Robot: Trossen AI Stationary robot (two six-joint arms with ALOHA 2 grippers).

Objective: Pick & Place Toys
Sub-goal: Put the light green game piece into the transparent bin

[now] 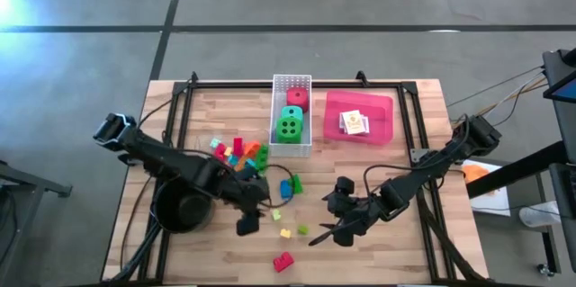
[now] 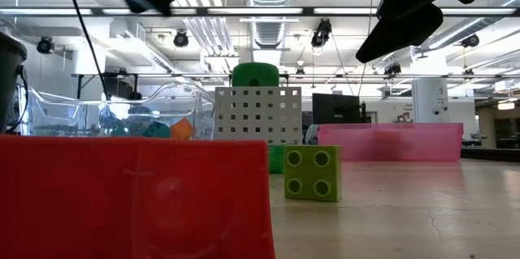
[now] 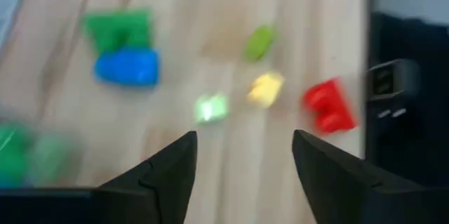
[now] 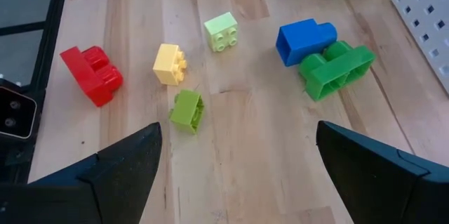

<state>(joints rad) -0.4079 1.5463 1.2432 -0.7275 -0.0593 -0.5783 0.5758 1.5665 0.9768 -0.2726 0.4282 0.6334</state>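
Small loose bricks lie flat on the wooden table: red [image 4: 91,75], yellow [image 4: 170,64], light green [image 4: 221,30], olive [image 4: 186,109], blue [image 4: 305,40] and green [image 4: 337,68]. More bricks [image 1: 238,152] lie in a heap at the left. A red die [image 1: 297,98] and a green die [image 1: 290,125] sit in the white basket [image 1: 276,134]. Card packs [image 1: 355,123] lie in the pink tray [image 1: 382,107]. My left gripper [image 1: 247,222] hovers open above the table, left of the loose bricks [image 3: 242,175]. My right gripper [image 1: 331,233] hovers open on their right [image 4: 238,175].
A round black pot [image 1: 180,208] stands near the table's left front, under my left arm. In the low view the red brick [image 2: 134,198] fills the near left, with the olive brick [image 2: 313,173] behind it. Bare wood lies at the front right.
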